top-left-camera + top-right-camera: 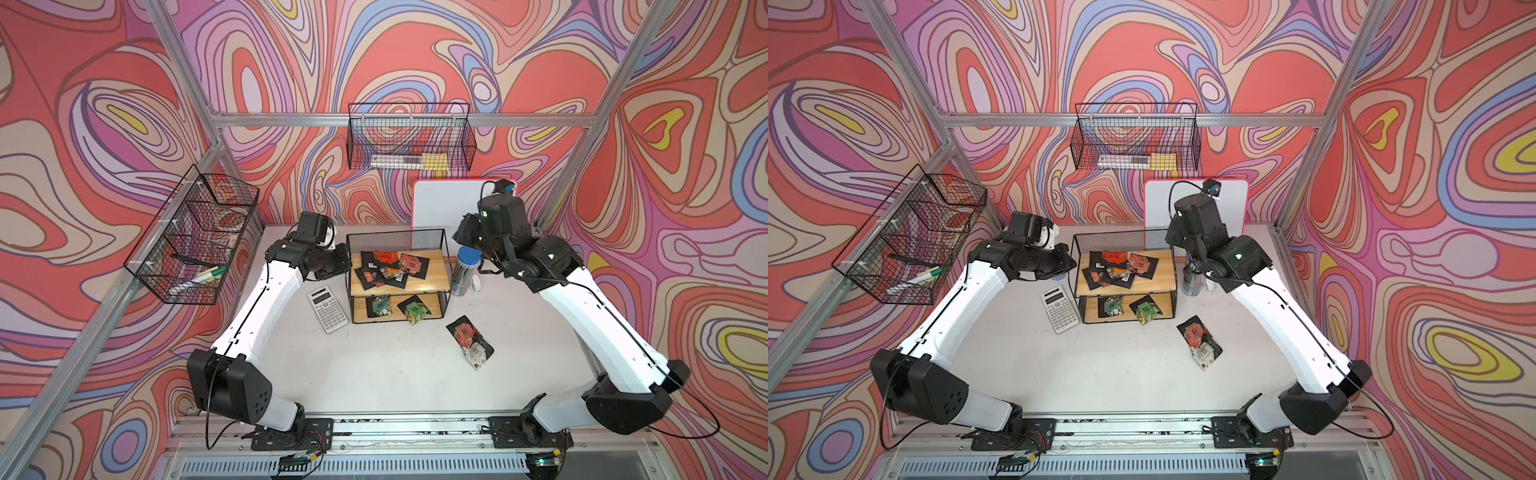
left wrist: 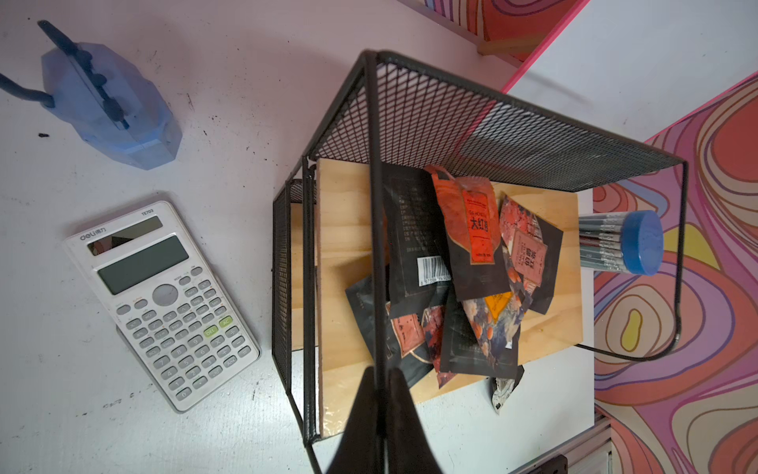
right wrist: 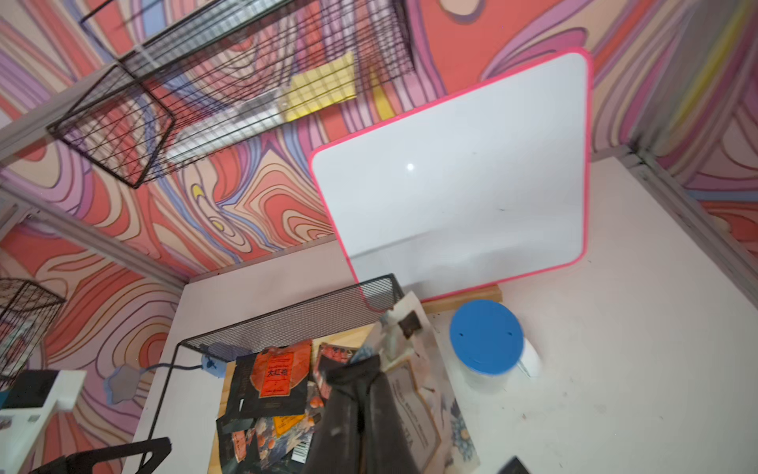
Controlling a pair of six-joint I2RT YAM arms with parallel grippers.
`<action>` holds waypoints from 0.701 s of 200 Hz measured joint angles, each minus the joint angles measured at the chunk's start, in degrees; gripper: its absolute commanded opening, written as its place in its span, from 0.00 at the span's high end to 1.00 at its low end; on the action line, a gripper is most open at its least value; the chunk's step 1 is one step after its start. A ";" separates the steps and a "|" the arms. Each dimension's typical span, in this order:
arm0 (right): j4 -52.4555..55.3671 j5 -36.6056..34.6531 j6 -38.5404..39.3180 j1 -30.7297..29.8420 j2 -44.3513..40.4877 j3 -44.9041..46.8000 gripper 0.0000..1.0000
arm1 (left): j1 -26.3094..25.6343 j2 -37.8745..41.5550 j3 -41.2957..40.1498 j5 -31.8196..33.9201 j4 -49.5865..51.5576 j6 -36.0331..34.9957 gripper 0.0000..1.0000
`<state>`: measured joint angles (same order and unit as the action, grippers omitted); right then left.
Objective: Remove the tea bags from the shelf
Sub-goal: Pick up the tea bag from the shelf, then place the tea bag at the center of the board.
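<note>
"While the right gripper (image 3: 357,369) had its jaws pinched on a pale tea bag (image 3: 414,390) at the far right corner of the shelf (image 1: 439,277), what did a clean lift need?"

"A straight rise first, I judged, so the sachet cleared the mesh back (image 1: 395,241) and peeled off the pile (image 1: 388,268) without dragging its overlapping neighbours. Then a swing near and right, to the bench (image 1: 374,374) where the loose tea bags (image 1: 469,340) lay. The pencil tub (image 1: 463,270) stood just beside the shelf's right end, so the wrist had little room there."

"And the left gripper (image 2: 383,371)?"

"Its jaws were pressed together on the black wire (image 2: 375,205) at the shelf's left end. I read that as a brace, and a useful one: the rack looked light, and a snagged sachet could have tugged it."

"Much remaining?"

"Most of it: the pile on the top board (image 1: 436,253), and two greenish tea bags (image 1: 415,311) on the lower board (image 1: 359,309)."
</note>
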<state>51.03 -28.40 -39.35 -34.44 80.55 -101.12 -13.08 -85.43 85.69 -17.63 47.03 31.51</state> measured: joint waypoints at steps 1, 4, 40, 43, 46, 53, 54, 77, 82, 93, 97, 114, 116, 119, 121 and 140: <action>0.17 -0.20 -0.48 0.15 -0.35 0.48 1.00 | 0.00 -0.02 0.00 0.00 0.00 0.00 1.00; 0.50 -0.57 -1.49 0.48 -0.94 1.31 1.00 | 0.00 -0.02 0.00 0.00 0.02 0.02 1.00; 5.14 -0.15 -14.60 5.01 -8.50 17.70 1.00 | 0.00 -0.31 0.26 -0.02 -0.02 0.00 1.00; 5.44 0.39 -15.63 5.18 -9.09 19.39 1.00 | 0.00 -0.31 0.26 -0.02 -0.02 0.00 1.00; 5.60 0.85 -16.85 5.35 -9.75 21.20 1.00 | 0.00 -0.31 0.26 -0.02 -0.02 0.00 1.00; 6.03 2.23 -19.47 5.55 -11.21 25.22 1.00 | 0.00 -0.31 0.26 -0.02 -0.02 0.00 1.00; 6.10 2.40 -19.74 5.53 -11.37 25.64 1.00 | 0.00 -0.31 0.26 -0.02 -0.02 0.00 1.00; 7.06 7.41 -28.06 5.60 -15.65 36.87 1.00 | 0.00 -0.31 0.26 -0.02 -0.02 0.00 1.00; 6.97 8.46 -29.57 5.60 -16.48 38.86 1.00 | 0.00 -0.31 0.26 -0.02 -0.02 0.00 1.00; 6.86 10.64 -32.72 5.60 -18.12 42.80 1.00 | 0.00 -0.31 0.26 -0.02 -0.02 0.00 1.00; 6.67 11.43 -33.77 5.60 -18.67 44.13 1.00 | 0.00 -0.31 0.28 -0.02 -0.02 0.00 1.00; 5.88 14.38 -37.70 5.60 -20.11 48.89 1.00 | 0.00 -0.31 0.28 -0.02 -0.02 0.00 1.00; 5.73 14.60 -37.97 5.60 -20.17 49.27 1.00 | 0.00 -0.31 0.28 -0.02 -0.02 0.00 1.00; 5.42 15.06 -38.51 5.60 -20.26 50.01 1.00 | 0.00 -0.31 0.28 -0.02 -0.02 0.00 1.00; 5.22 15.28 -38.75 5.60 -20.28 50.36 1.00 | 0.00 -0.31 0.28 -0.02 -0.02 0.00 1.00; 2.95 17.75 -41.03 5.60 -20.15 54.01 1.00 | 0.00 -0.31 0.28 -0.02 -0.02 0.00 1.00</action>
<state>53.98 -10.66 -80.38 -28.84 60.40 -47.11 -13.08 -85.73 85.97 -17.65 47.00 31.51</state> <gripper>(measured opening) 0.057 0.085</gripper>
